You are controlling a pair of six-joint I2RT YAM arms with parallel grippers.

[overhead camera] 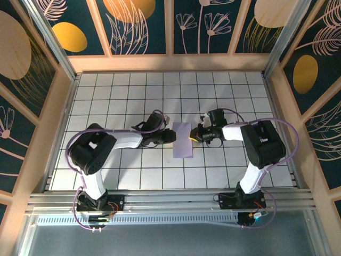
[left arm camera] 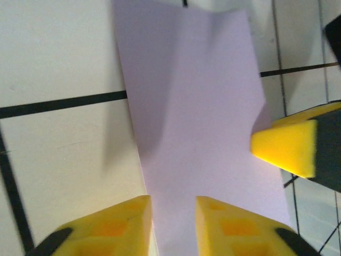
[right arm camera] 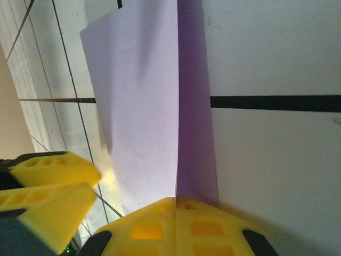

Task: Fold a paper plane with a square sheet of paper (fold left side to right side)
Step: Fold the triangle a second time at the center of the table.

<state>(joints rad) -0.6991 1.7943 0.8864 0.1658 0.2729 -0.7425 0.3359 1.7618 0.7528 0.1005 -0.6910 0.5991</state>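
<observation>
R tool point(right arm camera: 176, 207) clamped on sheet point(right arm camera: 139, 106) edge (lavender, folded over) | L tool point(left arm camera: 174, 213) apart, at sheet's opp. edge

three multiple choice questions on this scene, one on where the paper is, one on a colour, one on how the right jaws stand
1. Where does the sheet of paper lie?
A. at the far left corner
B. between the left gripper and the right gripper
C. against the back wall

2. What colour are the right gripper's fingertips?
A. yellow
B. red
C. green

3. How do the right jaws stand?
A. wide open in the air
B. shut on a cup
C. shut on the sheet's edge

Answers:
1 B, the top view shows the sheet in the middle with a gripper on each side.
2 A, the right wrist view shows yellow pads.
3 C, the pads meet and the paper's edge runs into their seam.
</observation>
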